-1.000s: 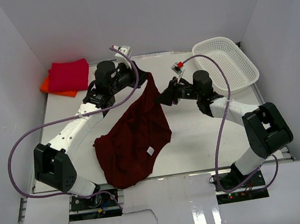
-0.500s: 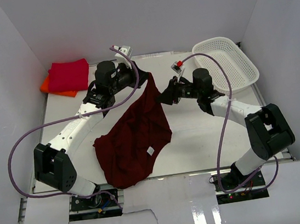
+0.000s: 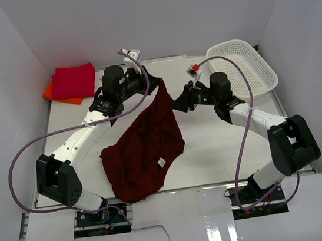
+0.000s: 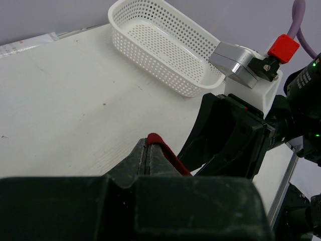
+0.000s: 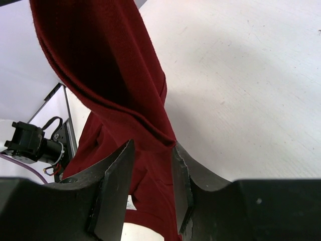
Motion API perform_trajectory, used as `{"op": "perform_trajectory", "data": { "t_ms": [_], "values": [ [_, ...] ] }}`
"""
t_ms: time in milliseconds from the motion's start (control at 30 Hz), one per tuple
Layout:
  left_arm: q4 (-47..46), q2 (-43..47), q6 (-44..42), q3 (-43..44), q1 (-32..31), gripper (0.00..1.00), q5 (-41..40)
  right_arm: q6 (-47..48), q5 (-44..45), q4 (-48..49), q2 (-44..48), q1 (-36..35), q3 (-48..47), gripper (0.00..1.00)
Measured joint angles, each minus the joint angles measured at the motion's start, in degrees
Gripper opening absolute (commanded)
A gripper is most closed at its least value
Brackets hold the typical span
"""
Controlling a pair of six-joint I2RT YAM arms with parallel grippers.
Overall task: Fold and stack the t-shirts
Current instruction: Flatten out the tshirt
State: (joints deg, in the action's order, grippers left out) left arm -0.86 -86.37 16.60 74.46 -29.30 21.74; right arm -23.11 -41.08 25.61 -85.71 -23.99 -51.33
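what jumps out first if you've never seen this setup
The big dark maroon t-shirt sprawls mid-table, one corner held up by the left gripper, which is pinched shut on it. The right gripper has its jaws apart on either side of the hanging fold. At the far left corner a folded red t-shirt lies on an orange t-shirt, and a white basket sits far right.

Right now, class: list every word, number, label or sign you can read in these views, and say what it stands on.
No text can be read in any view.
The white neck label on the maroon t-shirt: too small to read.
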Motion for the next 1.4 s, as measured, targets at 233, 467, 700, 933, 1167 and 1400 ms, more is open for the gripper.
{"op": "perform_trajectory", "data": {
  "t_ms": [233,467,700,933,1167,1400],
  "values": [
    [0.0,0.0,0.0,-0.2,0.0,0.00,0.2,0.2,0.0,-0.2,0.7,0.7,0.0,0.43],
    [0.0,0.0,0.0,-0.2,0.0,0.00,0.3,-0.7,-0.7,0.3,0.9,1.0,0.0,0.22],
    [0.0,0.0,0.0,-0.2,0.0,0.00,0.3,-2.0,-1.9,1.7,0.9,1.0,-0.1,0.08],
    [0.4,0.0,0.0,-0.2,0.0,0.00,0.2,-2.7,-2.8,3.1,0.9,1.0,-0.1,0.08],
    [1.9,-0.2,-0.3,-0.2,0.0,0.33,-1.0,0.1,-0.7,-7.0,2.7,1.1,-3.1,0.08],
    [2.6,-0.1,0.0,-1.1,0.1,0.98,-4.8,4.0,3.6,-18.5,7.1,4.7,-7.1,0.08]
  ]
}}
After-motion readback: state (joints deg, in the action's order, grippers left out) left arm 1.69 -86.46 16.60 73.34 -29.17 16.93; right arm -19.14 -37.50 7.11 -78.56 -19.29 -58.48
